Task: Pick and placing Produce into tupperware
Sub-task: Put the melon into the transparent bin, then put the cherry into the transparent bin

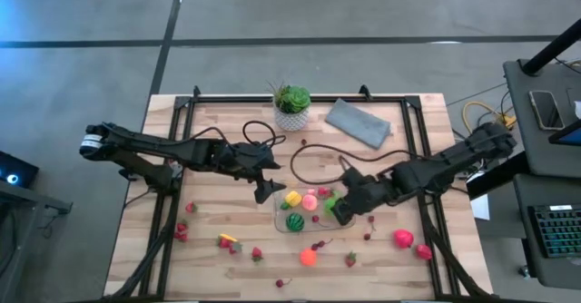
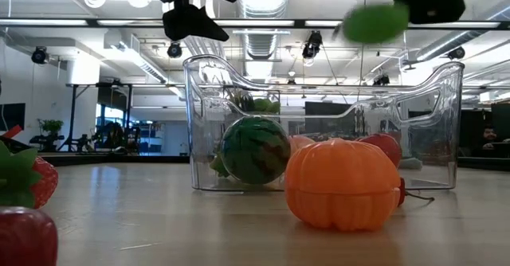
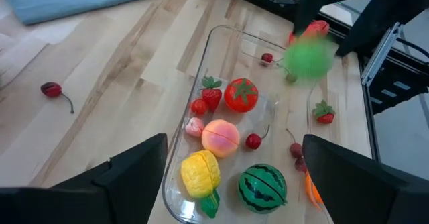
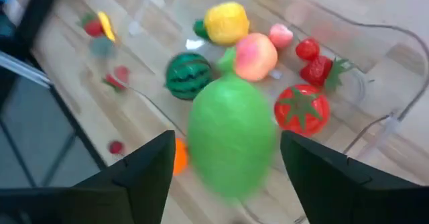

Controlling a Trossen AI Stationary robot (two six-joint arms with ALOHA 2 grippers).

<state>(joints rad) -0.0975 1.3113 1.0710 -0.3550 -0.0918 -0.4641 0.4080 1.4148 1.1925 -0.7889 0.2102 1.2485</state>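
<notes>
The clear tupperware [image 3: 201, 56] stands mid-table and holds a striped melon [image 3: 263, 187], a yellow fruit [image 3: 200, 172], a peach [image 3: 221, 137], a tomato [image 3: 241, 94], strawberries and a cherry. My right gripper [image 4: 228, 140] hangs above its right end, pointing steeply down, fingers apart. A blurred green fruit [image 4: 231, 137] is in the air between and just below them, over the tupperware [image 2: 199, 123], with a narrow gap showing on either side. My left gripper [image 3: 234, 143] waits open above the tupperware's left end. More produce lies loose on the table around it.
An orange pumpkin [image 2: 343, 182] sits just in front of the tupperware. Red fruits [image 1: 403, 239] lie near right, strawberries [image 1: 182, 233] near left. A potted plant [image 1: 291, 103] and a folded grey cloth [image 1: 359, 122] are at the far edge, with a black cable [image 1: 318, 153] looping between.
</notes>
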